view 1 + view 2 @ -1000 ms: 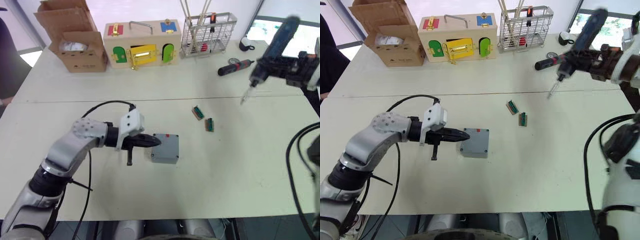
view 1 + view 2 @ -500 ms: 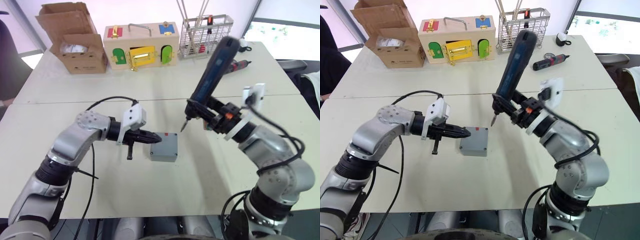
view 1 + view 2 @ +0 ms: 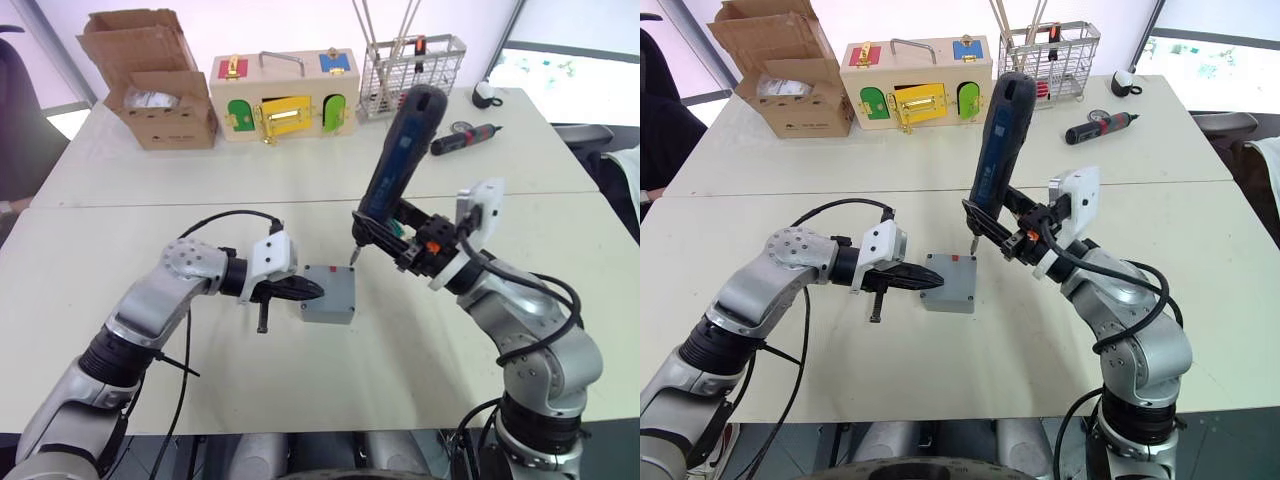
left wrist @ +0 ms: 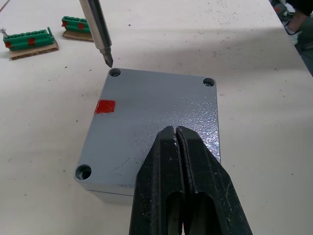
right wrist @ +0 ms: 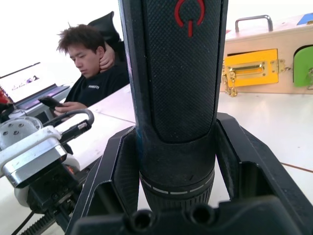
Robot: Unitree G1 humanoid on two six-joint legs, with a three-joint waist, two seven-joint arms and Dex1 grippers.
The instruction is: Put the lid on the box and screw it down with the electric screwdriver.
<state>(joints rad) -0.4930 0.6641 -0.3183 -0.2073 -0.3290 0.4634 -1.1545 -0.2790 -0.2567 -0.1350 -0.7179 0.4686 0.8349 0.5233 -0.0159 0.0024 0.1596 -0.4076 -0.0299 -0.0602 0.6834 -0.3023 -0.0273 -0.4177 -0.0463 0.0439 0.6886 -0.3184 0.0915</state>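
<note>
The grey lid (image 4: 156, 107), with corner screw holes and a red mark, lies on top of the grey box (image 3: 325, 313) in the middle of the table. My left gripper (image 4: 175, 129) is shut, and its tips lie over the lid's left side. My right gripper (image 3: 410, 248) is shut on the electric screwdriver (image 3: 400, 150), holding it tilted. The thin metal bit (image 4: 98, 29) points down, with its tip just beside the lid's far corner hole. The box's inside is hidden.
At the back stand a cardboard box (image 3: 150, 90), a wooden box with coloured doors (image 3: 285, 95) and a wire rack (image 3: 415, 60). A smaller black-and-red screwdriver (image 3: 465, 140) lies back right. Two green terminal blocks (image 4: 29, 39) lie beyond the box. A person (image 5: 93, 63) sits beside the table.
My right arm has swung in from the right with the electric screwdriver and lowered its bit to the lid's far corner. The left gripper has stayed at the lid.
</note>
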